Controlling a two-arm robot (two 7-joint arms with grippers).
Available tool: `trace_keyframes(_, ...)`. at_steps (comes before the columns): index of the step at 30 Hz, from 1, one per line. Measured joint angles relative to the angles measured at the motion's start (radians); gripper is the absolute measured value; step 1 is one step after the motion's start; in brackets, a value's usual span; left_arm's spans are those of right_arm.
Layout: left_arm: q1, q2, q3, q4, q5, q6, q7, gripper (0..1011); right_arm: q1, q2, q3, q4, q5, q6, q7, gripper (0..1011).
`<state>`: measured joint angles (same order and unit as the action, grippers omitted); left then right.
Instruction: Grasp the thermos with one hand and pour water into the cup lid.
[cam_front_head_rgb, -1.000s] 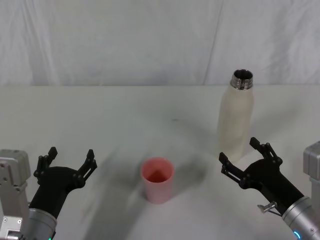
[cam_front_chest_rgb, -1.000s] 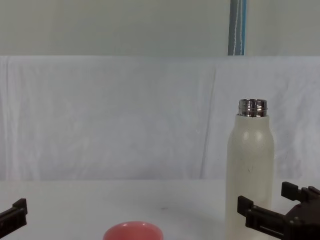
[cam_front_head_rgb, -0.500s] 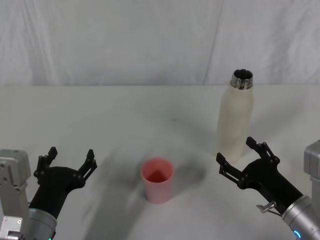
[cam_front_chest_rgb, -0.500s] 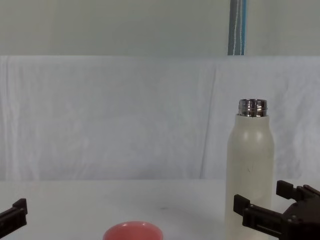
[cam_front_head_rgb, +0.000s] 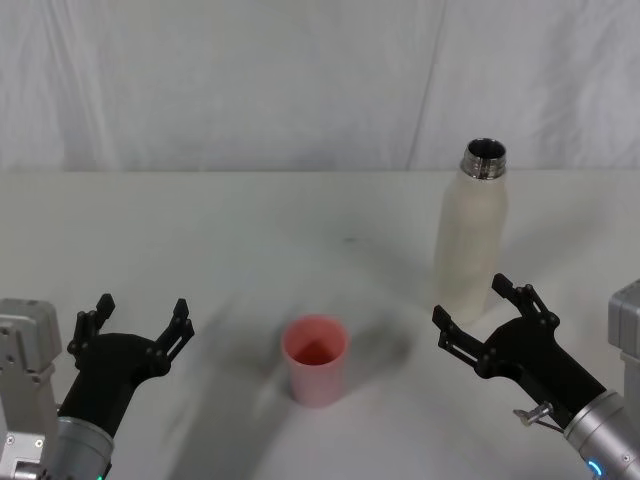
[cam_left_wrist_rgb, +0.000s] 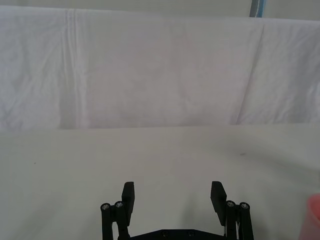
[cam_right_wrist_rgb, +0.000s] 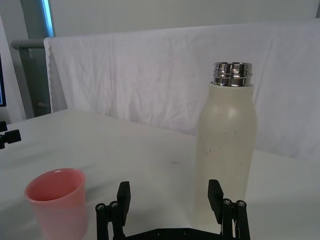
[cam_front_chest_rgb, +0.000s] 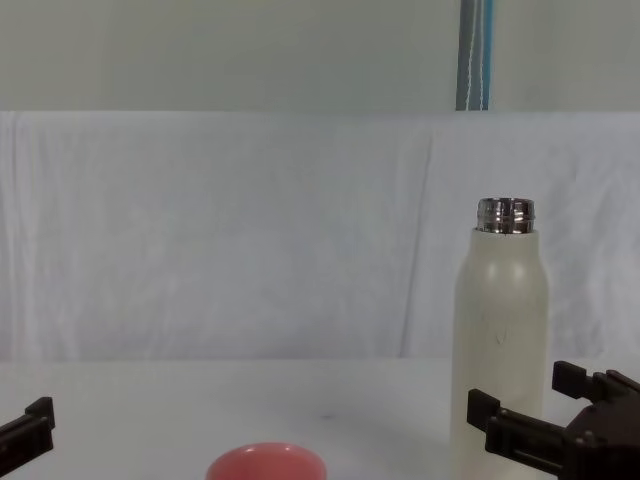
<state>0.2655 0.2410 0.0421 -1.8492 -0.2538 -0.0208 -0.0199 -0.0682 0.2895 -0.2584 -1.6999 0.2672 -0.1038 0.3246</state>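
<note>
The thermos (cam_front_head_rgb: 472, 237) stands upright on the white tabletop (cam_front_head_rgb: 250, 230), on the robot's right & toward the back. Tall cream-white cylinder w/ rounded shoulders, faint dark speckles on the body, shiny threaded steel neck, mouth open w/ no cap on it. In the right wrist view the thermos (cam_right_wrist_rgb: 226, 145) rises well above the end effector fingers (cam_right_wrist_rgb: 215, 197), and the steel threads catch the light. In the chest view its base is cut off by the picture's bottom edge.

The cup lid (cam_front_head_rgb: 316, 359) sits upright near the tabletop's front-centre, well apart from the thermos and to its left. Small, round, salmon-pink, smooth rim, slightly tapered walls; inside looks darker pink, contents can't be told. Much shorter than the thermos.

Right end effector (cam_front_head_rgb: 483, 317) is just in front of the thermos's lower body, jaws spread wide, nothing between them; one finger is in front of the lower part of the thermos w/o a visible grip on it. Whether a finger touches the wall can't be told.

Left end effector (cam_front_head_rgb: 140, 318) rests low at the front-left, jaws also apart & empty, well away from the cup lid. In the left wrist view its two black fingers (cam_left_wrist_rgb: 128, 197) point across bare tabletop toward a white cloth backdrop (cam_left_wrist_rgb: 150, 70), w/ a sliver of the cup lid at the edge.
</note>
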Motion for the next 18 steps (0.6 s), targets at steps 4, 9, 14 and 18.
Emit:
trace_keyframes(4,0.000,0.000,0.000,0.000,0.000,0.000,0.000,1001,0.000,0.000,0.000,0.000,0.000,0.000,0.000,1001)
trace_keyframes(9,0.000,0.000,0.000,0.000,0.000,0.000,0.000,1001,-0.001,-0.001,0.001,0.000,0.000,0.000,-0.001,1001)
trace_keyframes(14,0.000,0.000,0.000,0.000,0.000,0.000,0.000,1001,-0.001,-0.001,0.001,0.000,-0.001,0.001,-0.001,1001)
trace_keyframes(18,0.000,0.000,0.000,0.000,0.000,0.000,0.000,1001,-0.001,-0.001,0.001,0.000,-0.001,0.001,-0.002,1001)
